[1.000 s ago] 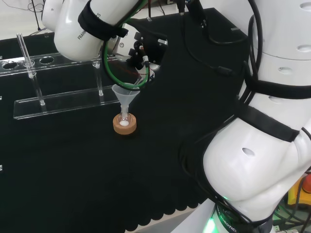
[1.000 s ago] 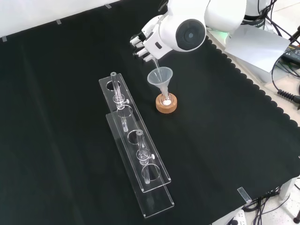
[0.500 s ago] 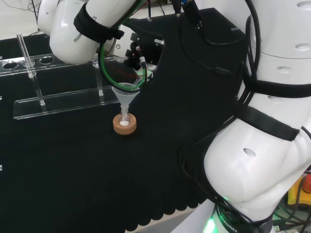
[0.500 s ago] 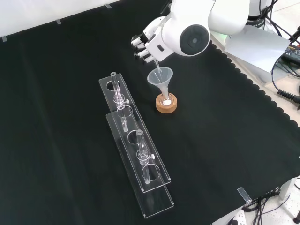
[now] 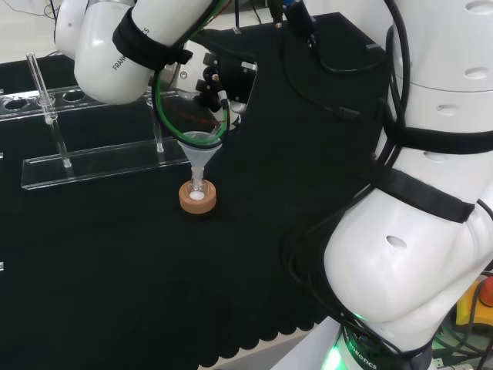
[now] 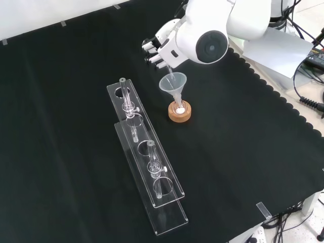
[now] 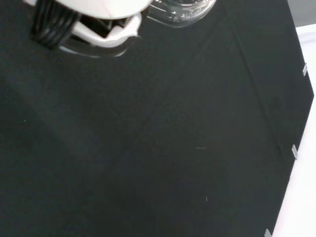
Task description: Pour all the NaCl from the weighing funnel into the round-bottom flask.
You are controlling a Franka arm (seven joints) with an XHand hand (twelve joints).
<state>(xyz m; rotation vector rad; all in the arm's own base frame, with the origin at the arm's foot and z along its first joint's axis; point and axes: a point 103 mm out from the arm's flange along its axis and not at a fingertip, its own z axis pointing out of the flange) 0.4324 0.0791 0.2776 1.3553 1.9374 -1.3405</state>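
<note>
Black cloth [image 6: 76,101]; hand [image 6: 158,48] tilting weighing funnel [image 6: 169,75].

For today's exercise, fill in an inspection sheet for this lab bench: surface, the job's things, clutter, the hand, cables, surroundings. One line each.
Surface: black cloth covers the bench.
Job's things: small clear round-bottom flask with white powder sits in a cork ring stand; a clear cone funnel stands in its neck; a clear weighing funnel is tilted over the cone.
Clutter: clear acrylic rack with two glass tubes.
Hand: black and white hand, fingers curled round the weighing funnel.
Cables: green cable loops beside the wrist.
Surroundings: grey equipment and black leads past the cloth's edge.
</note>
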